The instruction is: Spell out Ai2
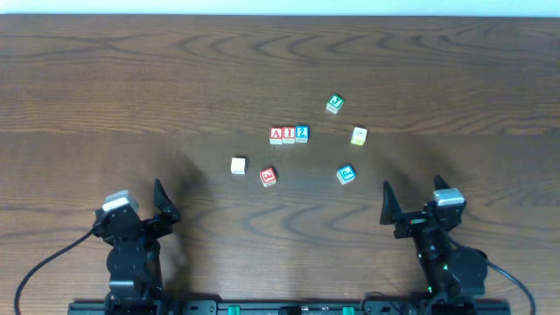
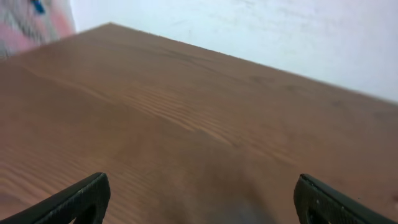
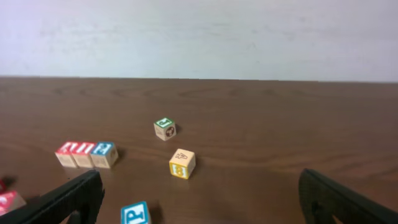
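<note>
Left claw (image 2: 202, 180): released, fingers spread wide, nothing between them; only bare worktop (image 2: 186, 112) ahead of it.
Right claw (image 3: 199, 177): also released and empty, near the front edge, well apart from every block.
Letter row (image 1: 289, 134): A, I and 2 touching side by side, mid-worktop; we judge the word spelled.
Spares: green block (image 1: 334, 104), yellow block (image 1: 359, 136), blue block (image 1: 346, 174), red block (image 1: 268, 176), white block (image 1: 238, 165), scattered around the row, none touching it.
Handling: we judge the cubes light, rigid, probably wooden; smooth painted faces may slip.
Hold: front and back flat faces, since neighbours cover the sides.
</note>
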Motion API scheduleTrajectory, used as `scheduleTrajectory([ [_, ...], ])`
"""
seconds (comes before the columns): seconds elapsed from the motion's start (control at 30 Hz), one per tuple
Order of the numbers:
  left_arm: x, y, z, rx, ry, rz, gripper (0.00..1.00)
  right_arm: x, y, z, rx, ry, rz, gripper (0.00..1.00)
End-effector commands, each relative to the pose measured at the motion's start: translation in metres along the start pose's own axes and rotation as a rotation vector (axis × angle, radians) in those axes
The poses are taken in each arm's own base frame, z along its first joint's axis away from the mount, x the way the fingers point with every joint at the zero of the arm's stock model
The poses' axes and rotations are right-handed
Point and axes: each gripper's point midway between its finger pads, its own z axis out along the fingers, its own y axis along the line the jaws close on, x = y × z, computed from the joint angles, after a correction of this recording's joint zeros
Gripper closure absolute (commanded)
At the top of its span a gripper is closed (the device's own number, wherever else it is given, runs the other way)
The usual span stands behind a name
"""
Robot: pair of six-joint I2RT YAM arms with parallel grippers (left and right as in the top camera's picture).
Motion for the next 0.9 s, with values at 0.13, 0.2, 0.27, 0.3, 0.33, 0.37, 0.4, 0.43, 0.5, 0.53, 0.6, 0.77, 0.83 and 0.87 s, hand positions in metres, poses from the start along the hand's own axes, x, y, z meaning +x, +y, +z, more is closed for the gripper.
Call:
scheduleTrajectory([
  [0.13,0.018,-0.023,0.001,0.146,0.048,0.165,0.05,0.013,0.007,0.003,-0.050,0.040,-0.093,0.01],
  [0.2,0.018,-0.022,0.001,0.141,0.045,0.226,0.05,0.015,0.007,0.003,-0.050,0.051,-0.092,0.01],
  [0.27,0.018,-0.021,0.001,0.134,0.044,0.233,0.05,0.017,0.007,0.004,-0.049,0.061,-0.096,0.01],
  [0.3,0.018,-0.021,0.001,0.135,0.044,0.232,0.05,0.018,0.007,0.004,-0.049,0.065,-0.096,0.01],
  [0.33,0.018,-0.021,0.001,0.137,0.043,0.232,0.05,0.020,0.006,0.004,-0.050,0.071,-0.095,0.01],
  [0.37,0.018,-0.022,0.001,0.140,0.044,0.232,0.04,0.020,0.006,0.004,-0.050,0.074,-0.094,0.01],
  [0.4,0.018,-0.022,0.001,0.139,0.044,0.232,0.05,0.021,0.006,0.005,-0.049,0.076,-0.094,0.01],
  [0.43,0.018,-0.022,0.001,0.139,0.044,0.232,0.05,0.021,0.006,0.005,-0.049,0.076,-0.093,0.01],
  [0.5,0.018,-0.022,0.001,0.139,0.044,0.232,0.05,0.021,0.006,0.005,-0.049,0.076,-0.093,0.01],
  [0.53,0.018,-0.022,0.001,0.139,0.044,0.232,0.05,0.021,0.006,0.005,-0.049,0.076,-0.093,0.01],
  [0.6,0.018,-0.022,0.001,0.139,0.044,0.232,0.04,0.021,0.006,0.005,-0.049,0.076,-0.094,0.01],
  [0.77,0.018,-0.022,0.001,0.139,0.044,0.232,0.04,0.021,0.006,0.005,-0.049,0.076,-0.094,0.01],
  [0.83,0.018,-0.022,0.001,0.139,0.044,0.232,0.04,0.021,0.006,0.005,-0.049,0.076,-0.093,0.01],
  [0.87,0.018,-0.022,0.001,0.139,0.044,0.232,0.05,0.021,0.006,0.005,-0.049,0.076,-0.093,0.01],
])
